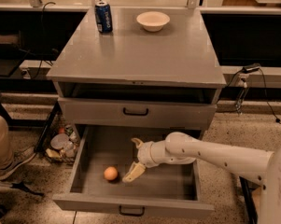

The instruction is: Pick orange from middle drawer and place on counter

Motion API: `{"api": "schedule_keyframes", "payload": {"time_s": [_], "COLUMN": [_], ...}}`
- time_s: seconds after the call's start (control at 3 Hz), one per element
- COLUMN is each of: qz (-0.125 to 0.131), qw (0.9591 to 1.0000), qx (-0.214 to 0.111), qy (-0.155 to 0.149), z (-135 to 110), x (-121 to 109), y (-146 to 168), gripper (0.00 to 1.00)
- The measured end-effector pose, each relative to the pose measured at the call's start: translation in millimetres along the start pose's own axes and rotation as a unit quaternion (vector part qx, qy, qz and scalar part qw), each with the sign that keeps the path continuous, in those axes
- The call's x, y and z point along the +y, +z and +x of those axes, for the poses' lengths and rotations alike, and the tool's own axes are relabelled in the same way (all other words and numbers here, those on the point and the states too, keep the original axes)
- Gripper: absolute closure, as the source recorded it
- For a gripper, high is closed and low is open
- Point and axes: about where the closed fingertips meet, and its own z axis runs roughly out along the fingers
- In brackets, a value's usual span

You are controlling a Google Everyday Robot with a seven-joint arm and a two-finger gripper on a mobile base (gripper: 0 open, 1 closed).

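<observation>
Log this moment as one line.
phase: reach | hand: open, in pulled-out drawer, beside orange, apart | orange: on drawer floor, not grasped | counter: orange not yet placed

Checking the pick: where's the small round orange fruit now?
In the camera view, the small round orange fruit lies front left in the pulled-out grey drawer, just left of the open cream gripper.

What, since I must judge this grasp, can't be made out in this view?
Camera view, the only one:
- Whether the open gripper, right of the orange in the pulled-out drawer, clears the drawer floor: no side view.
- The slot under the counter: inside lost in shadow.
- The arm: its base is cut off by the right edge.
- The can: label too small.
</observation>
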Motion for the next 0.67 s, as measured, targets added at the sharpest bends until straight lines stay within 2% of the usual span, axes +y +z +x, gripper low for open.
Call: {"api": "schedule_keyframes", "payload": {"time_s": [0.33,0.67], "qz": [-0.011,-0.026], "qw": [0.9998,0.9994], "qx": [-0.014,-0.016], "qy": [-0.007,-0.016], "z": [9,18], "x": [2,10], "y": [35,66], "gripper": [0.00,0.00]}}
